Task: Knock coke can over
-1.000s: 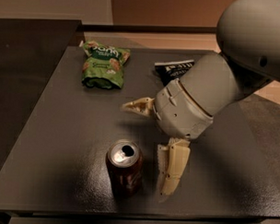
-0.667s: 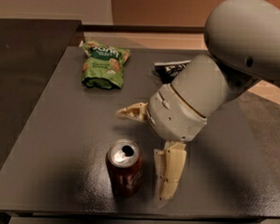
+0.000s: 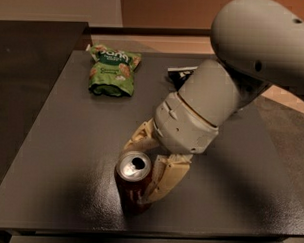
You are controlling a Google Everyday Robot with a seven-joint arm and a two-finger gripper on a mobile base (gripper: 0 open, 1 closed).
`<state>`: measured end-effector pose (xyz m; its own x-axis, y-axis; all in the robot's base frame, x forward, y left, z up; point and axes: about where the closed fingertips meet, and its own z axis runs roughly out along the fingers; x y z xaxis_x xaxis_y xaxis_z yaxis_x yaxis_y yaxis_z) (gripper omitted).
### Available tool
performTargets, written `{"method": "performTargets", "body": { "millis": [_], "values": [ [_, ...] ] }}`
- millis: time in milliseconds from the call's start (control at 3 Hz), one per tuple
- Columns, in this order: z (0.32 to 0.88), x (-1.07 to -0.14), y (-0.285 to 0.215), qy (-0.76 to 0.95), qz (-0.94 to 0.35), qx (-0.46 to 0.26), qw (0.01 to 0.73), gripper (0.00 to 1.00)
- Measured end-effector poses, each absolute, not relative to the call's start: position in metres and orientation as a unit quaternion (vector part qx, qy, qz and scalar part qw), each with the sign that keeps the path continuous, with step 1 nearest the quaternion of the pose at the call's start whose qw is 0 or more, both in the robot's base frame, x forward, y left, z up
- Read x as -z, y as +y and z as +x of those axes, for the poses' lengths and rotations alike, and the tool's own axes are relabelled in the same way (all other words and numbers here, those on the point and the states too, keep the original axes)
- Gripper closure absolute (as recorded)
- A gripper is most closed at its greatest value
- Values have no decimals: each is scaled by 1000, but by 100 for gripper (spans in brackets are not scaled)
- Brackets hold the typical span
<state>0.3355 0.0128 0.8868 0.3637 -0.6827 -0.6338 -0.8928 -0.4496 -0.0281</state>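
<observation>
Two spread fingers (image 3: 166,181) around coke can (image 3: 132,192)

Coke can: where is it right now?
Camera view: the coke can stands near the front edge of the table, left of centre, straddled by the open pincer; the green snack bag lies well behind it.

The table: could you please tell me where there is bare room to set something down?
Bare: the table's left side between the green snack bag and the coke can, and its right front corner. Crowded: mid-front, where the open gripper flanks the can, and by the dark bag behind the arm.
</observation>
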Motion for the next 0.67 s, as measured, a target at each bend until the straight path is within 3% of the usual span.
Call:
{"method": "performTargets", "body": {
  "millis": [667],
  "values": [
    [354, -899, 6, 515, -792, -263, 194, 88]
  ]
}}
